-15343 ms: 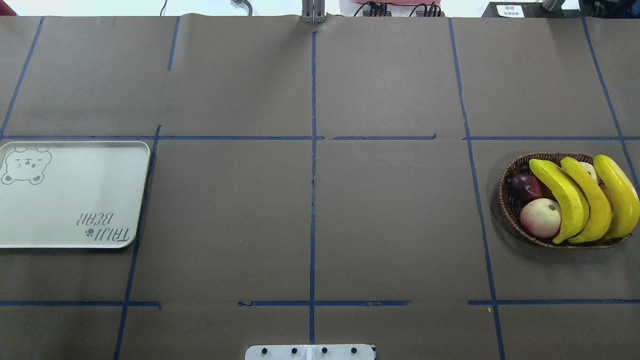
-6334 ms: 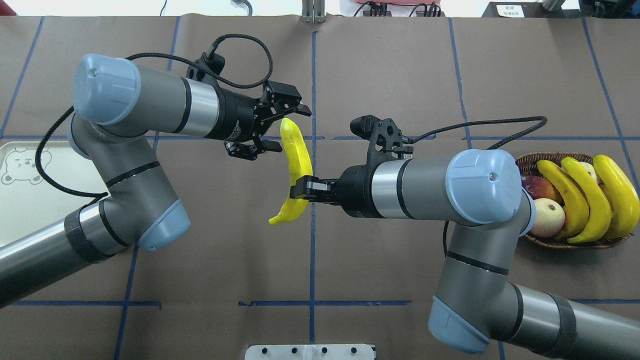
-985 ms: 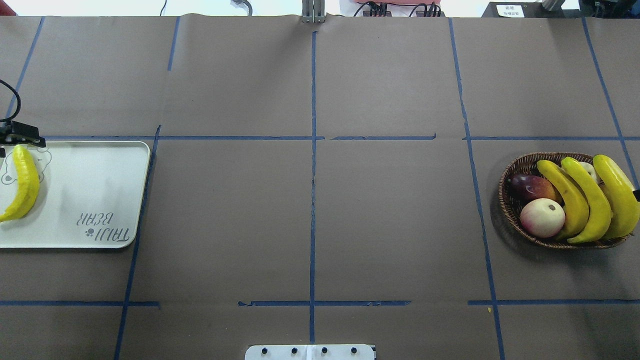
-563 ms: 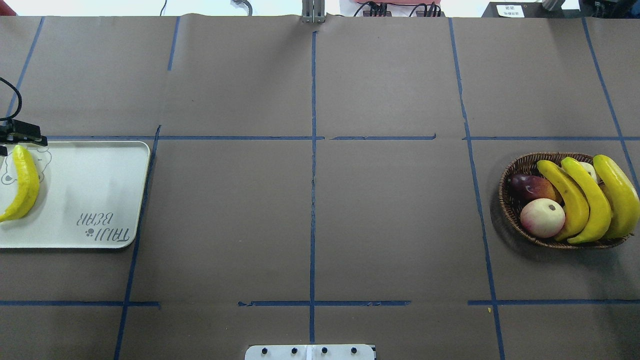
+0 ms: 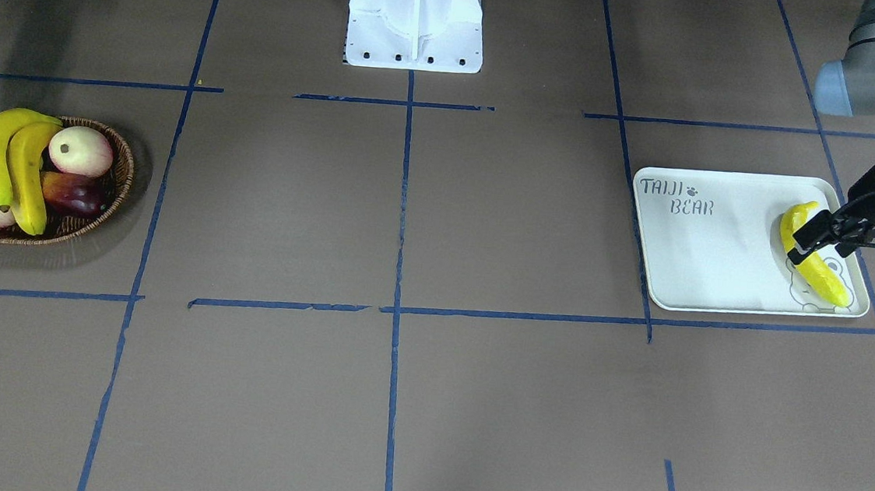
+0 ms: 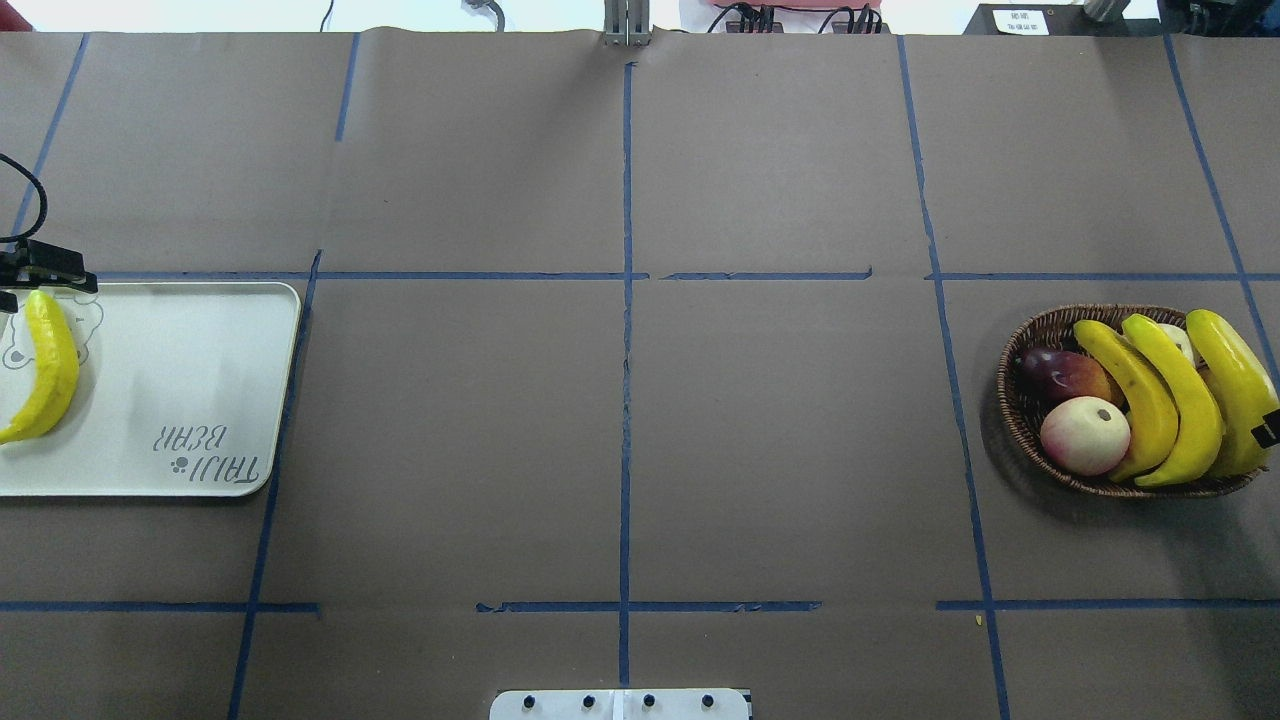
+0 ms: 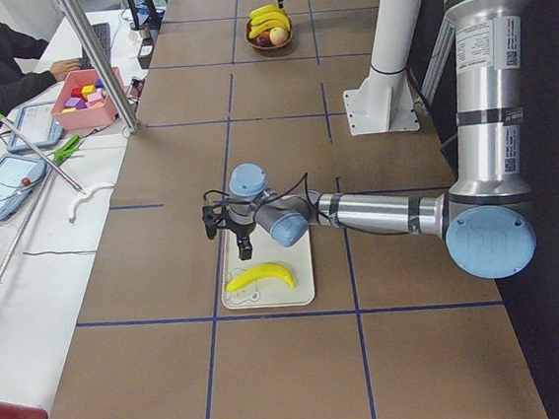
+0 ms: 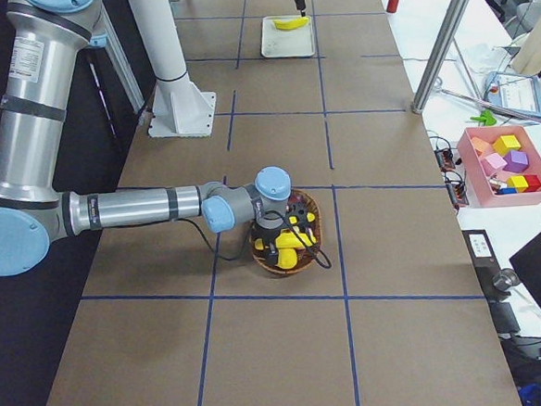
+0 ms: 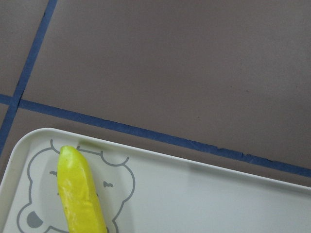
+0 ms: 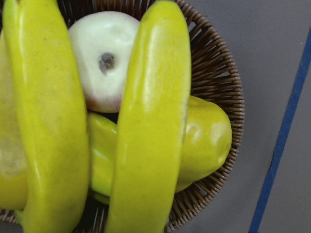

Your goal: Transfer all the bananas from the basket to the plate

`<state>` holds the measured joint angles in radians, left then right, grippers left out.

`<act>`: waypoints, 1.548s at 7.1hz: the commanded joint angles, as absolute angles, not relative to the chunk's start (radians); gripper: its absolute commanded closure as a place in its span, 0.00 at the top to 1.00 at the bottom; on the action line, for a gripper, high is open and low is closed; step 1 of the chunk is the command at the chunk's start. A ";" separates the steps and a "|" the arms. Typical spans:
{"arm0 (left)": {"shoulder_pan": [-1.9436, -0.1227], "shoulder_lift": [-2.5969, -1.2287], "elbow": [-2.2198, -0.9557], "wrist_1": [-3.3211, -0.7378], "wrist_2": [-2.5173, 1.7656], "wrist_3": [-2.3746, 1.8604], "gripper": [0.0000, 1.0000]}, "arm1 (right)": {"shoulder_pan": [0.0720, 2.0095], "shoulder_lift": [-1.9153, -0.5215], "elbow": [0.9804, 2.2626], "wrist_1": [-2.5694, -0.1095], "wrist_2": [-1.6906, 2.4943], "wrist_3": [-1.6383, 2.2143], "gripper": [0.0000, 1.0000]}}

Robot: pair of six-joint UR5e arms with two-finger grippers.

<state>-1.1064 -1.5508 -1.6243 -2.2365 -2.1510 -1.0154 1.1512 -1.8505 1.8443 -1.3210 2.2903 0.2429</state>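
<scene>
One banana (image 5: 815,263) lies flat on the off-white plate (image 5: 719,244), over the bear drawing; it also shows in the overhead view (image 6: 45,365) and the left wrist view (image 9: 80,196). My left gripper (image 5: 828,239) hovers over that banana's far end, open and apart from it. Three bananas (image 6: 1150,400) lie across the wicker basket (image 6: 1030,340) at the table's other end. My right gripper (image 8: 283,244) is low over the basket, above the bananas (image 10: 150,121). Only a fingertip (image 6: 1268,430) shows overhead, so I cannot tell whether it is open or shut.
The basket also holds a pale apple (image 6: 1085,435), a dark red fruit (image 6: 1060,372) and a yellow-green fruit (image 10: 209,136) under the bananas. The white robot base (image 5: 416,17) stands at the table's middle edge. A side table with a pink block box (image 8: 509,158) is beyond.
The banana handed over mid-table earlier now lies on the plate, let go. In the last second the right gripper's fingertip has come into sight over the outermost basket banana at the view's right edge.
</scene>
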 commanded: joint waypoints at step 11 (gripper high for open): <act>-1.106 -1.552 -1.626 -2.237 -2.148 -1.015 0.99 | 1.250 -1.869 1.940 -1.324 2.281 0.172 0.00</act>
